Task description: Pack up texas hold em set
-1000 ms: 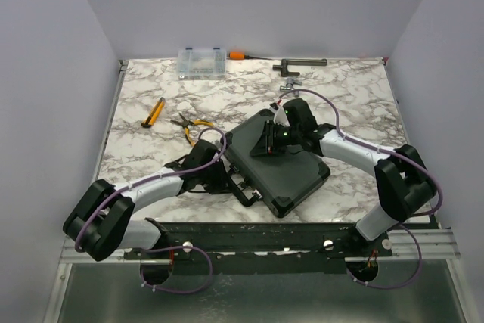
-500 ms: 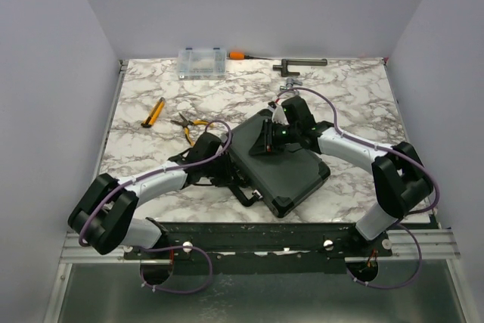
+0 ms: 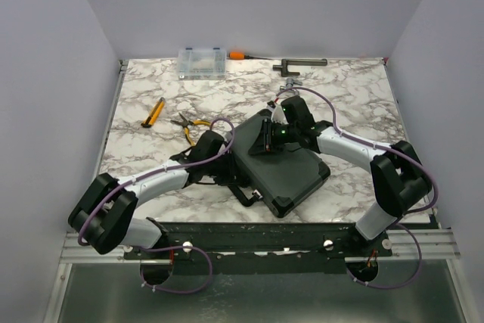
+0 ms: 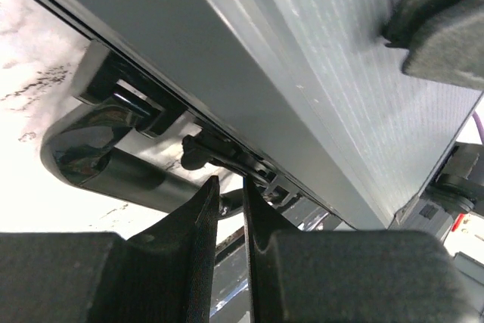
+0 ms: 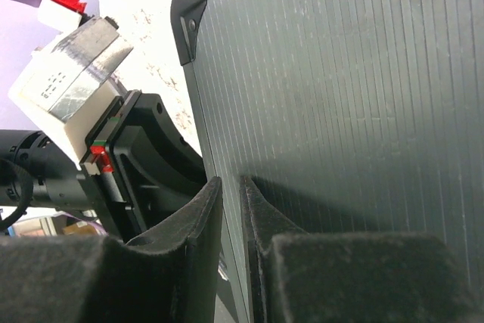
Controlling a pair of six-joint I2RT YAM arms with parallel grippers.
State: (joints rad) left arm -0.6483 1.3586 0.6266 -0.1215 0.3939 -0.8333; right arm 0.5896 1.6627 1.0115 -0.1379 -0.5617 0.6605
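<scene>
The black hard case [image 3: 291, 172] lies shut on the marble table, set at an angle. Chip rolls and card decks are hidden. My left gripper [image 3: 225, 174] is at the case's near-left side, by the handle [image 3: 246, 193]. In the left wrist view its jaws [image 4: 231, 187] stand almost together with nothing between them, just under a latch [image 4: 227, 158], with the glossy handle [image 4: 98, 164] to the left. My right gripper [image 3: 266, 141] rests on the ribbed lid [image 5: 363, 96] near its far-left edge, jaws [image 5: 229, 187] almost together and empty.
A clear organizer box [image 3: 201, 62] and an orange-handled screwdriver [image 3: 240, 55] lie at the back edge. A dark metal tool [image 3: 301, 63] lies to their right. Orange-handled pliers [image 3: 189, 126] and an orange tool [image 3: 153, 112] lie left of the case.
My left gripper has moved right, up against the case's handle side. My right gripper has hardly moved on the lid. The case has stayed put.
</scene>
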